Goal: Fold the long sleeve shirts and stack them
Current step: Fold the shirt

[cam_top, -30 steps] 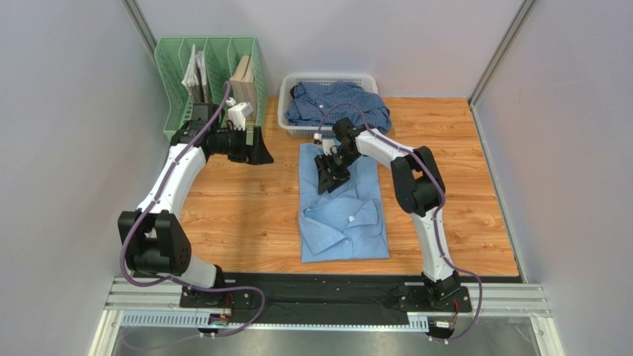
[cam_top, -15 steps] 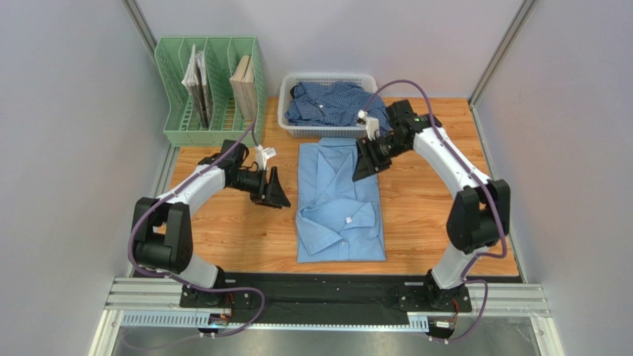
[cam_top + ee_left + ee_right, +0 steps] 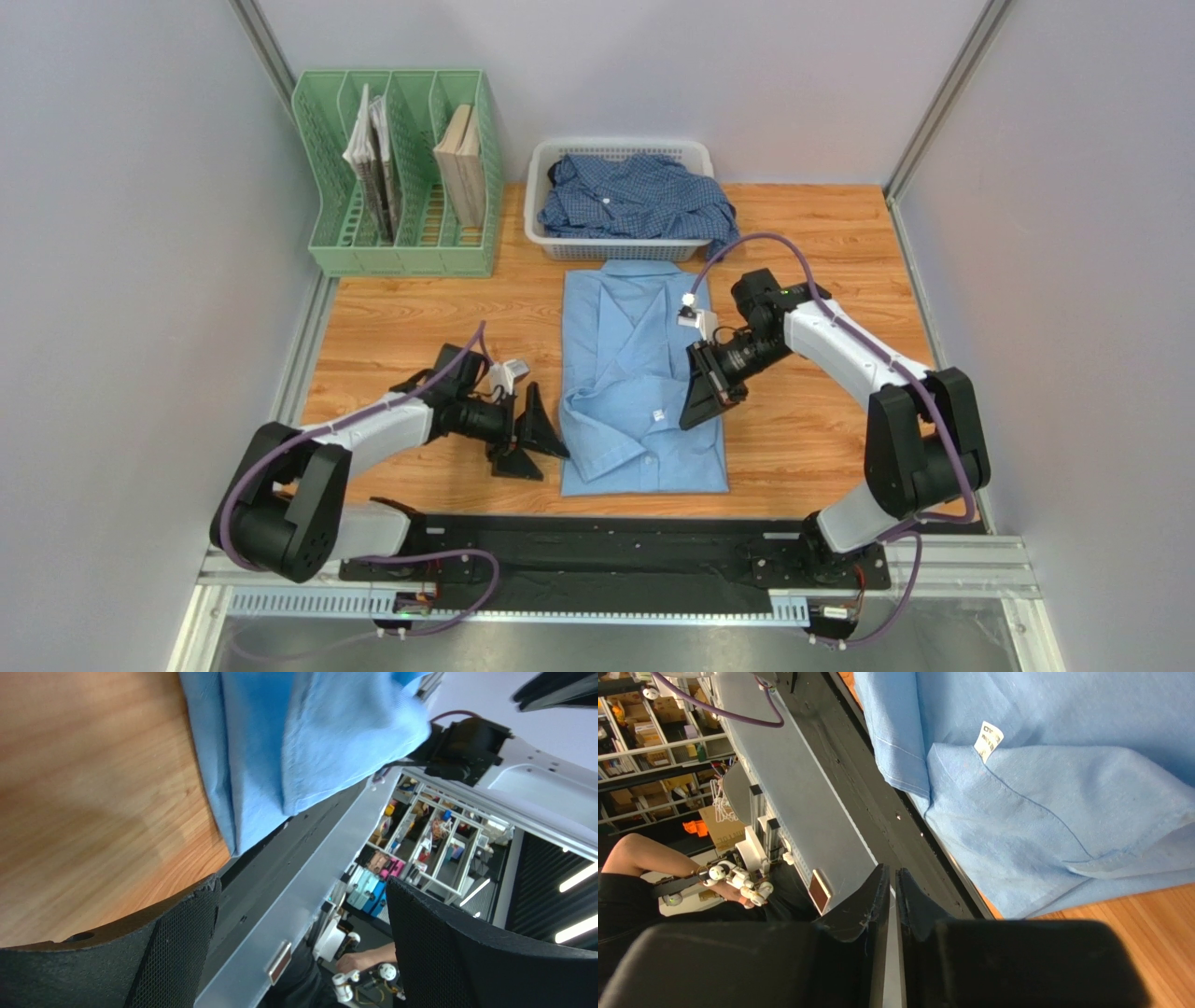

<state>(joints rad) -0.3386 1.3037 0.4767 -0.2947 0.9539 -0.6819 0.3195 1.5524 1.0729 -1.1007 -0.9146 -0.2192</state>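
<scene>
I read left fingers (image 3: 456,945) spread wide, empty, beside light-blue shirt (image 3: 638,378) near-left edge. Right fingers (image 3: 854,913) pressed together, empty, over right edge. Both came nearer since earlier.

The wooden table (image 3: 421,371) carries the sky-blue shirt (image 3: 631,392), a white basket (image 3: 603,249) and a green file rack (image 3: 400,259)

The flat shirt (image 3: 638,378) lay on the table (image 3: 421,329) before the basket (image 3: 617,146) holding the crumpled shirt (image 3: 631,196), a file rack (image 3: 400,175) left of that basket, the left end effector (image 3: 540,437) beside the flat shirt's left edge, the right end effector (image 3: 699,395) over its right side.
</scene>
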